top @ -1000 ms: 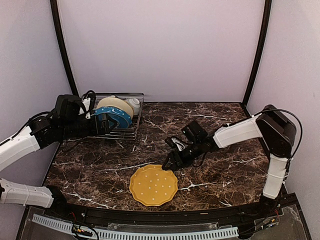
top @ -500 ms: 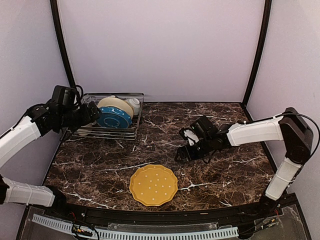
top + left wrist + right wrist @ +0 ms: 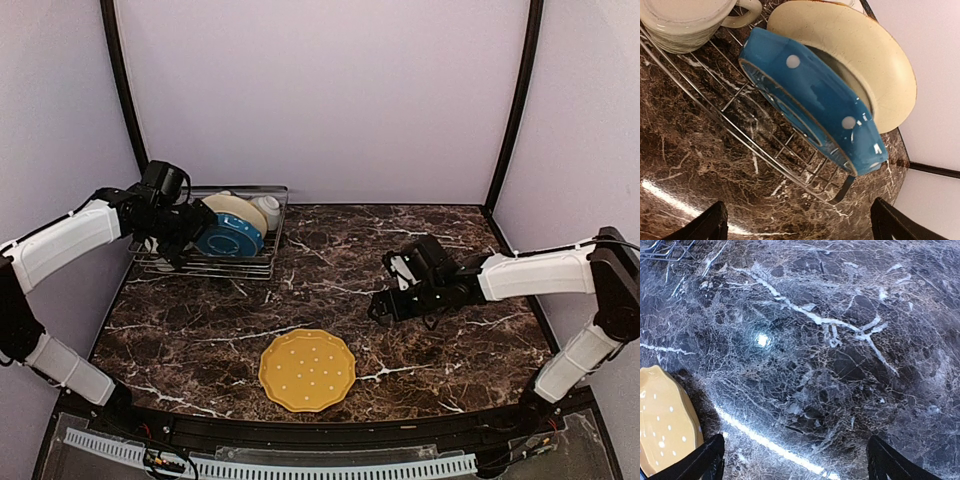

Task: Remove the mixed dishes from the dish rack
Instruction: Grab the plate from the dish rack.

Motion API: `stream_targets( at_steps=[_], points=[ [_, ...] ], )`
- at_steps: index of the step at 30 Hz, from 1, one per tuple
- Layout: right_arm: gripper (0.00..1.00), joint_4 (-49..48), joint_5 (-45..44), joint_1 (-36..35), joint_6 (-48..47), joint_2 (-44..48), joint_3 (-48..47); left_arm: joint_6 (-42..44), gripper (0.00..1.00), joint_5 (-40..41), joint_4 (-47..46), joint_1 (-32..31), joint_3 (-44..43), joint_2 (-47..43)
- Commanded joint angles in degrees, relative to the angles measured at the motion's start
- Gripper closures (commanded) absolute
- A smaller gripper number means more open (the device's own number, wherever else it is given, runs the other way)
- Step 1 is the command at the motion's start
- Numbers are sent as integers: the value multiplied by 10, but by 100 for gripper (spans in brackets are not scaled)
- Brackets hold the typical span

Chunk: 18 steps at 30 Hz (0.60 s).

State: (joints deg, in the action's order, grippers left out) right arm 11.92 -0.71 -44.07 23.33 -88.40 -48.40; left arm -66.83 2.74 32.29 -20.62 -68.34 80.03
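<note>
Top view.
- The table, dark veined marble, is being shown whole.
- The rack is being kept at the table's far left corner.
- The blue plate and the cream plate are being held on edge inside the rack, with the cream one close behind the blue.
- The white bowl is being carried in the rack's far right corner.
- The yellow plate is being borne flat on the table near the front edge, well apart from the rack.
- The left gripper is being held over the rack's left part, just beside the blue plate.
- The right gripper is being held low over bare table right of centre, near the yellow plate but apart from it.

Left wrist view.
- The left gripper is being held with its jaws spread wide and nothing between them.
- The blue plate is being propped tilted against the cream plate.
- The mug, cream, is being carried just beside them on the rack wires.

Right wrist view.
- The right gripper is being held with its jaws spread wide over bare table, and nothing is being gripped.
- The yellow plate is being cut off by the lower left corner, outside the fingers.
</note>
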Motion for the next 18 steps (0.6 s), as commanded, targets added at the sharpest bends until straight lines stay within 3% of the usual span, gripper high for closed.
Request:
stream_targets(
  at_steps=[1,7,12,18],
  points=[
    [4,-23,-27,4,19,29,19,-105,3,-15,14,1,-48,26],
    [1,6,-95,17,31,63,23,-181,14,-8,7,0,-74,60],
    [1,15,-70,55,18,98,20,-223,18,14,40,-3,-105,91],
    [1,14,-58,62,10,116,23,-216,18,36,44,-3,-148,124]
  ],
)
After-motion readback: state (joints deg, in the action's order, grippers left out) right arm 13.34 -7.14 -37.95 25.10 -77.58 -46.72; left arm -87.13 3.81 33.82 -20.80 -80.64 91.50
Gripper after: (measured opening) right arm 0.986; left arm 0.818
